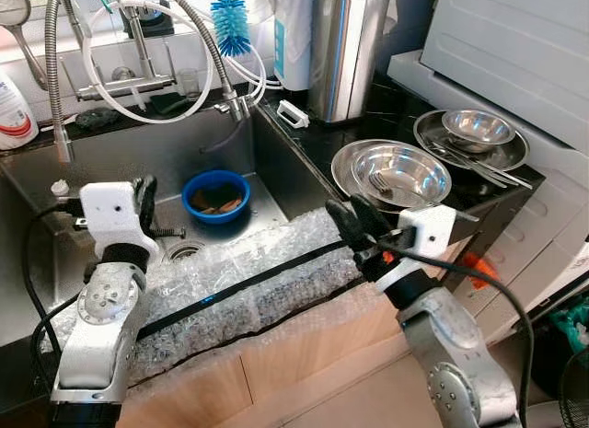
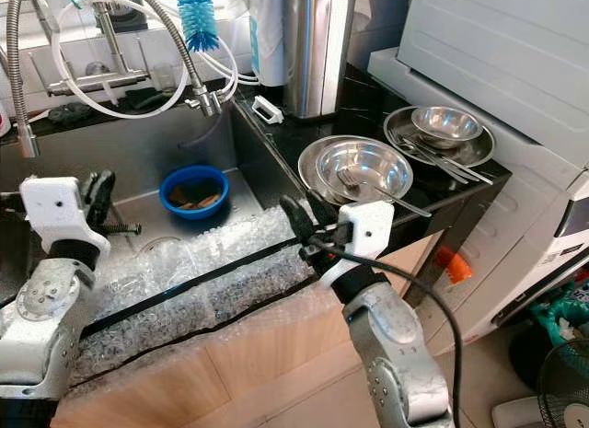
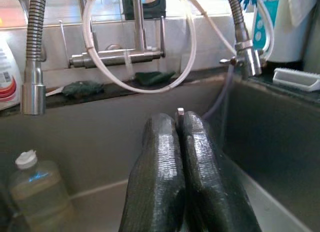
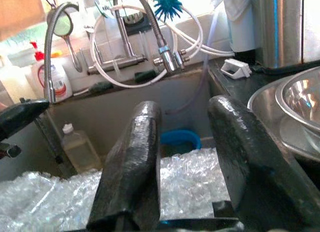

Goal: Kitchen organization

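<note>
A blue bowl (image 1: 216,195) is sitting on the floor of the steel sink (image 1: 147,152), with brownish contents inside. It is lying beyond and between the two grippers, closer to the left one, well apart from both. A drain (image 1: 184,250) is showing just beside the bowl, on the side nearer the left gripper.

The left gripper (image 1: 144,200) is hovering over the sink, near its front edge; its fingers (image 3: 165,167) are pressed together, holding nothing. Beyond its tips, a chrome faucet (image 3: 117,56) with looping white hoses is standing at the sink's back wall, and a small clear bottle (image 3: 35,187) is standing in the sink off to one side.

The right gripper (image 1: 354,224) is hanging at the sink's front corner, fingers (image 4: 132,162) spread apart and empty. Directly under it, a sheet of bubble wrap (image 1: 248,285) is lying along the sink's front rim, a black strip running its length. The blue bowl is showing through the gap between the fingers in the right wrist view.

Just beyond the right gripper, on the black counter (image 1: 313,156), a steel bowl (image 1: 401,175) is resting in a larger steel dish with a fork (image 1: 379,182) inside. Farther out, a second small bowl (image 1: 478,127) is sitting on a plate with utensils. A tall steel canister (image 1: 345,51) is standing at the counter's back, and a blue bottle brush (image 1: 231,25) is hanging above the sink's far corner.
</note>
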Controlling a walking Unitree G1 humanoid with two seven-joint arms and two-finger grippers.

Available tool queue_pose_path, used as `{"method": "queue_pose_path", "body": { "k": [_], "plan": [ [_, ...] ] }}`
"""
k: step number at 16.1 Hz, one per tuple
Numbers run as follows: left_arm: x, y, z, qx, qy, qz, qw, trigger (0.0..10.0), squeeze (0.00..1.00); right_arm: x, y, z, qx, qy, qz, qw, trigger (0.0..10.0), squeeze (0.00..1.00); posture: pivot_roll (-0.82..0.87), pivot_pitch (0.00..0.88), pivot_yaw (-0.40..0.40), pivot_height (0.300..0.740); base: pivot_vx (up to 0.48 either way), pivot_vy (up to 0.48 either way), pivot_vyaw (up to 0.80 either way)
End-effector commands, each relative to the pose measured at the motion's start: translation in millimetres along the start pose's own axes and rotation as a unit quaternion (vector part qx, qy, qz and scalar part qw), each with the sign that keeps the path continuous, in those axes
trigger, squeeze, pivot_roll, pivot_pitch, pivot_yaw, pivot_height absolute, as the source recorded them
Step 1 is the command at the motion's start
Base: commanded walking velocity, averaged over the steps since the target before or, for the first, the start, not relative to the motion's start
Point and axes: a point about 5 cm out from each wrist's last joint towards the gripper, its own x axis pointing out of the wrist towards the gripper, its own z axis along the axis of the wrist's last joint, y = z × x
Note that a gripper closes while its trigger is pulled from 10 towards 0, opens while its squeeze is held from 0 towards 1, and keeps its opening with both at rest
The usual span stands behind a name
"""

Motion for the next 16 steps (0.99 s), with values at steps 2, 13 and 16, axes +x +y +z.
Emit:
{"method": "queue_pose_path", "body": {
  "k": [2,13,16],
  "plan": [
    [-1.3,7.2,-12,0.027,0.043,0.020,0.999,10.0,0.00,-1.4,0.7,-3,-0.020,0.006,-0.004,1.000,10.0,0.00,-0.04,0.000,0.011,0.740,0.000,0.000,0.00],
    [-3.2,0.2,-23,0.017,0.082,0.023,0.996,10.0,1.00,0.7,-0.9,-8,-0.043,0.010,-0.018,0.999,10.0,0.00,-0.04,0.010,0.019,0.740,0.000,0.000,0.00],
    [-3.1,-0.7,-23,0.013,0.082,0.022,0.996,10.0,0.96,1.0,-1.4,-7,-0.044,0.007,-0.019,0.999,10.0,0.00,-0.04,0.011,0.021,0.740,0.000,0.000,0.00]
  ]
}}
